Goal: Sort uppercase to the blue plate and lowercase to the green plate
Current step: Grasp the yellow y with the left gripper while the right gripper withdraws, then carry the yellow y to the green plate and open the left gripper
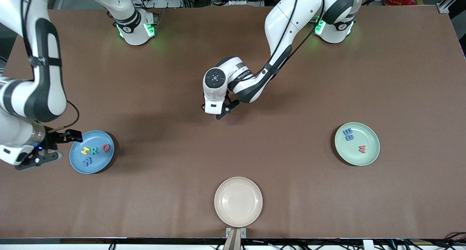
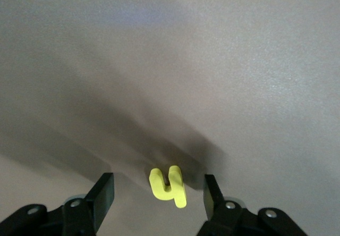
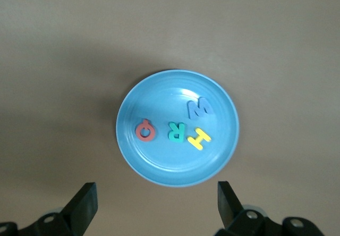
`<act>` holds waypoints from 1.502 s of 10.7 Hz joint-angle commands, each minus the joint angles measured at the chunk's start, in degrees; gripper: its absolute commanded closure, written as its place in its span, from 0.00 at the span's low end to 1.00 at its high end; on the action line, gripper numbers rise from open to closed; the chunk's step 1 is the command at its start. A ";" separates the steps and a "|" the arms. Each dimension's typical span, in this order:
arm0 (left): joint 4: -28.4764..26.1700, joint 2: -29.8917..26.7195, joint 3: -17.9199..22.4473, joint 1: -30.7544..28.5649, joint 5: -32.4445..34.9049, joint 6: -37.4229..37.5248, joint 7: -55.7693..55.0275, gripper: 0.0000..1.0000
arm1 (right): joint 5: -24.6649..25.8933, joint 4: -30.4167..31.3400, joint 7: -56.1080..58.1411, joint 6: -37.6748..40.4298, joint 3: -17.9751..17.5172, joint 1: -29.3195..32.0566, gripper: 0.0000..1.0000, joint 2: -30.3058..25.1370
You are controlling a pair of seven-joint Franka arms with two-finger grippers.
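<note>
Yellow foam lowercase h [image 2: 168,187] lies flat on the table, between the left gripper's [image 2: 159,196] wide-open, empty fingers; I'd lower squarely before pinching. The right gripper [image 3: 155,204], also spread and empty, is moving beside the sky-blue round plate [image 3: 154,169].

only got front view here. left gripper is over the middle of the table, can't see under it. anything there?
Observer: Yes. The left wrist view shows the yellow h lying on the table, between the open fingers of the left gripper.
Operator: gripped yet?
Observer: No, there is a gap on each side of it.
Operator: right gripper?
Observer: The right gripper is open and empty, with the blue plate in its wrist view holding the Q, R, H and W.
</note>
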State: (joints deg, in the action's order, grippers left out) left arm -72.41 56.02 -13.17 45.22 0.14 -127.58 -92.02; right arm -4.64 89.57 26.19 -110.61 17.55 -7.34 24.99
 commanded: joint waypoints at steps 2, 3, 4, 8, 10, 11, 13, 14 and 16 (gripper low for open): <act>2.80 1.72 0.77 1.53 -0.49 0.75 -0.80 0.29 | 6.90 2.63 -3.50 0.22 -6.38 6.28 0.00 -9.59; 2.80 1.64 0.77 1.79 -0.40 0.66 -0.36 0.45 | 6.93 2.89 -6.48 0.66 -6.48 6.90 0.00 -11.79; 2.89 1.64 0.77 1.80 -0.40 0.58 -0.27 0.65 | 6.84 2.80 -9.38 3.10 -6.65 6.38 0.00 -14.07; 2.71 0.41 0.60 0.14 -0.49 0.58 3.67 1.00 | 4.56 2.54 -21.33 14.26 -10.69 8.40 0.00 -21.55; 2.54 -3.09 0.69 -2.49 -0.14 1.10 10.15 1.00 | 4.56 2.54 -23.38 15.34 -12.53 8.48 0.00 -23.58; 2.45 -5.46 0.77 -4.77 -0.05 2.76 14.19 1.00 | 4.47 2.36 -23.21 15.43 -13.32 9.01 0.00 -24.63; 2.01 -9.33 0.25 -9.95 0.30 5.66 25.78 1.00 | 2.55 1.84 -23.29 18.14 -16.31 11.29 0.00 -26.13; 1.92 -10.83 -0.02 -13.29 0.39 9.85 33.06 1.00 | 1.84 1.75 -23.29 19.11 -16.58 11.30 0.00 -26.40; -0.61 -15.21 -0.55 -23.11 1.26 18.91 55.42 1.00 | 1.39 1.57 -23.29 20.26 -16.50 10.60 0.00 -26.22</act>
State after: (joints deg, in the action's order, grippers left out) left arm -68.55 45.04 -12.40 28.89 0.67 -112.59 -49.86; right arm -2.04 89.98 3.71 -90.63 2.18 2.25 -0.13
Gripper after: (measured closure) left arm 0.749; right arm 0.000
